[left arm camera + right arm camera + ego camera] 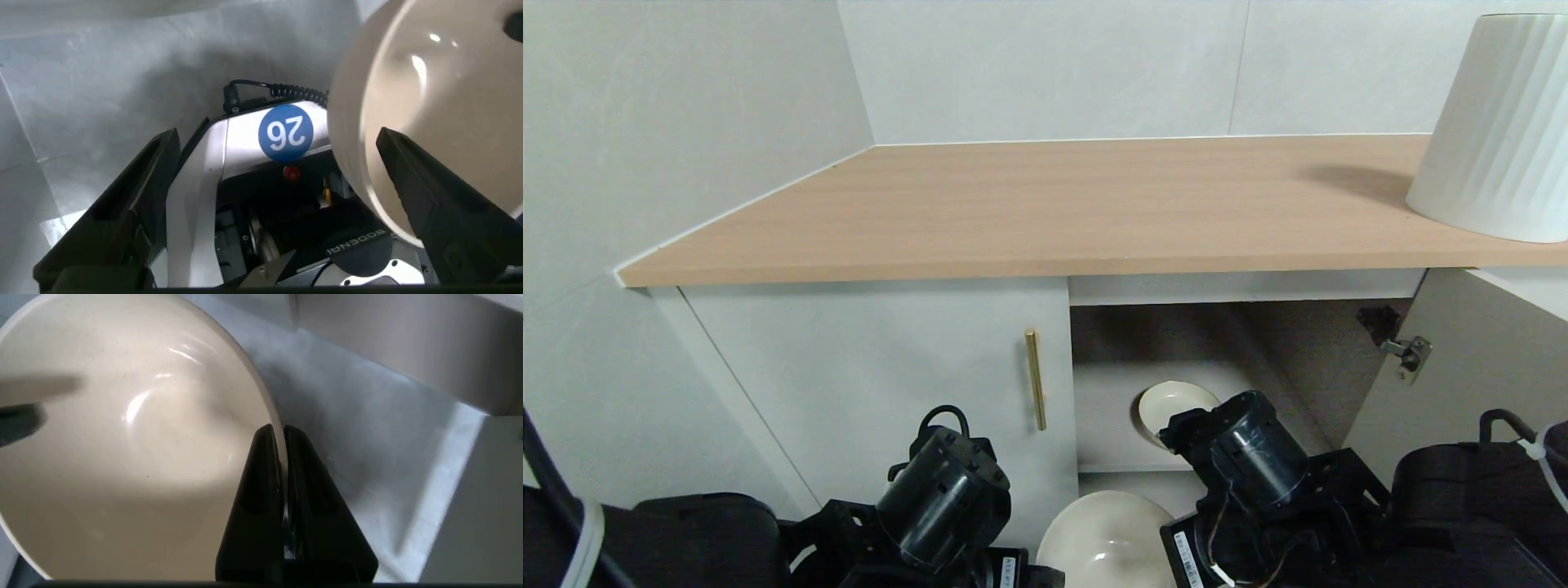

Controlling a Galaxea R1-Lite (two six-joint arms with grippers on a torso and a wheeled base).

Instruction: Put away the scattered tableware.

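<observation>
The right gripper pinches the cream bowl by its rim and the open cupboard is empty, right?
No, the cupboard isn't empty: the head view shows a small cream dish inside. The right gripper does pinch the cream bowl by its rim.

A light wooden countertop (1045, 212) runs above and beyond both the left gripper (274, 163) and the right gripper (283, 445). On it, high up and off to the right gripper's right, stands a white ribbed cone-shaped shade (1499, 122). Straight ahead of the left gripper is a closed white cabinet door (866, 367), its slim upright brass bar handle (1035, 380) on the edge nearer the right gripper. Ahead of the right gripper lies a pale inner shelf (1103, 408) under a dark recess. To that gripper's right, a white open door (1462, 367) carries a metal hinge (1409, 355). Pale grey wall panels (1054, 65) rise behind.
</observation>
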